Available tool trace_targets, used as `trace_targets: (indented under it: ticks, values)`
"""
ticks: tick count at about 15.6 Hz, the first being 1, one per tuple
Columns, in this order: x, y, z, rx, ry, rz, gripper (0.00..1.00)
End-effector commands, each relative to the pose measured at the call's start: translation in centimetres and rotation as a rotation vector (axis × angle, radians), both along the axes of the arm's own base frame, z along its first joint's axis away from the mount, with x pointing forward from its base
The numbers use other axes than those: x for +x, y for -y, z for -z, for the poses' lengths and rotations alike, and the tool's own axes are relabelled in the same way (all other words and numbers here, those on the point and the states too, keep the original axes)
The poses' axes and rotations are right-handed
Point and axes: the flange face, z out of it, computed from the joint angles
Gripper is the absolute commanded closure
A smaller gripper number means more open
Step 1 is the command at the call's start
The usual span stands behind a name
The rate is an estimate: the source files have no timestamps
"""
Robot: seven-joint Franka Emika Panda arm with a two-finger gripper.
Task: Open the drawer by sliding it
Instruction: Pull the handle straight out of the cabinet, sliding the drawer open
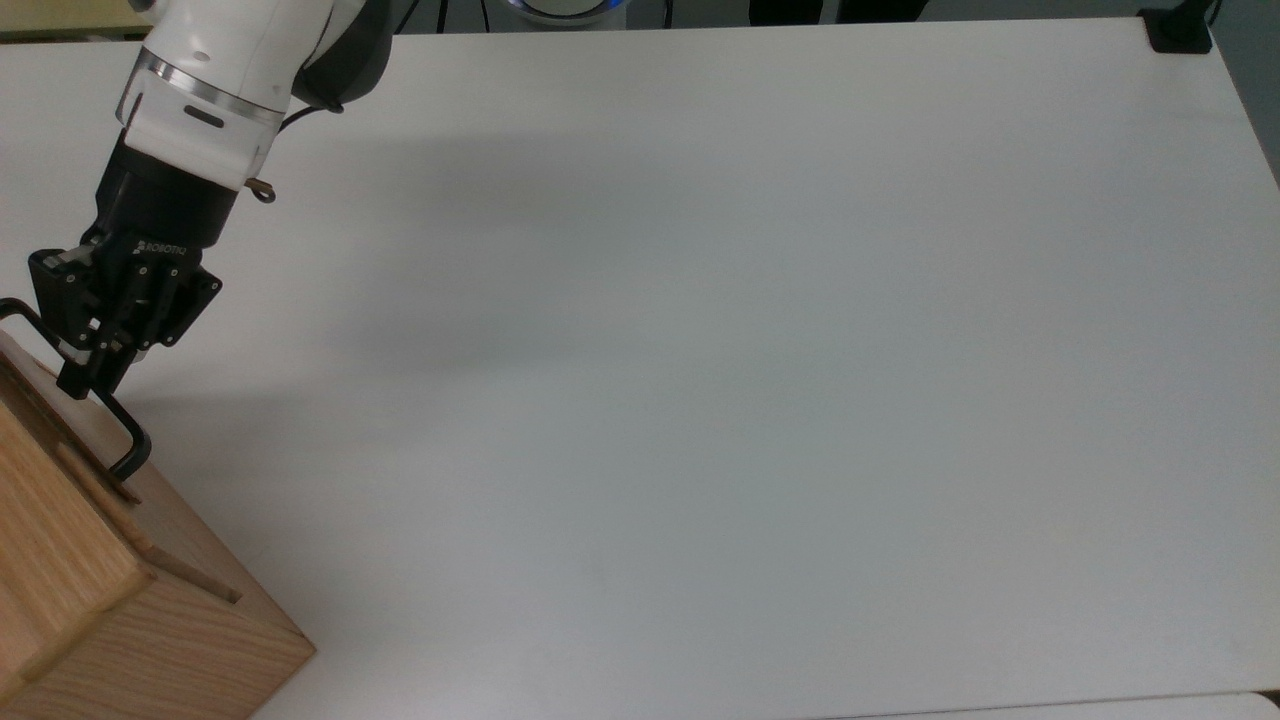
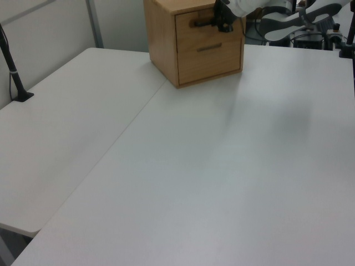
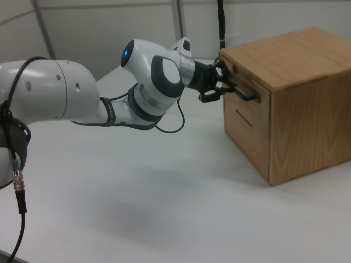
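Note:
The drawer [image 2: 206, 34] is the upper one of a light wooden cabinet [image 2: 163, 39] and looks flush with the cabinet front. A black bar handle [image 1: 120, 430] sticks out from its front panel [image 3: 239, 104]. In the top view, my gripper [image 1: 86, 378] is at the left edge with its black fingers pressed together over the handle bar. From the right view, the gripper [image 3: 222, 89] sits against the handle [image 3: 245, 96] at the cabinet's upper left corner. The left view has the gripper [image 2: 222, 21] at the right end of the handle [image 2: 201, 23].
A lower drawer [image 2: 212, 60] with a small pull sits under the upper one. The white table [image 1: 700, 350] stretches wide to the top view's right. A black clamp [image 1: 1178, 30] stands at its far right corner, and a black post [image 2: 12, 66] at the left view's left.

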Motion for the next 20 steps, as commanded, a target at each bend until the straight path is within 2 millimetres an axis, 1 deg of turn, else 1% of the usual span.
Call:
trace_targets:
  ticks: [1,5,9,11,13,16,17,20]
  values:
    - [0.3,-0.1,0.3,-0.030,-0.002,-0.028,1.00]
    - [-0.4,-1.2,0.0,-0.022,-0.009,-0.030,1.00]
    - [-3.0,-2.8,-0.7,-0.006,-0.022,-0.029,1.00]
    - [-4.4,-5.1,-0.2,0.003,-0.039,-0.041,1.00]
    - [-6.1,-6.8,0.2,0.007,-0.049,-0.045,1.00]
    - [-8.0,-9.2,-0.1,0.019,-0.052,-0.041,1.00]
    - [-8.7,-10.4,-0.1,0.014,-0.064,-0.046,1.00]
    - [-9.6,-12.5,0.1,0.031,-0.070,-0.040,1.00]
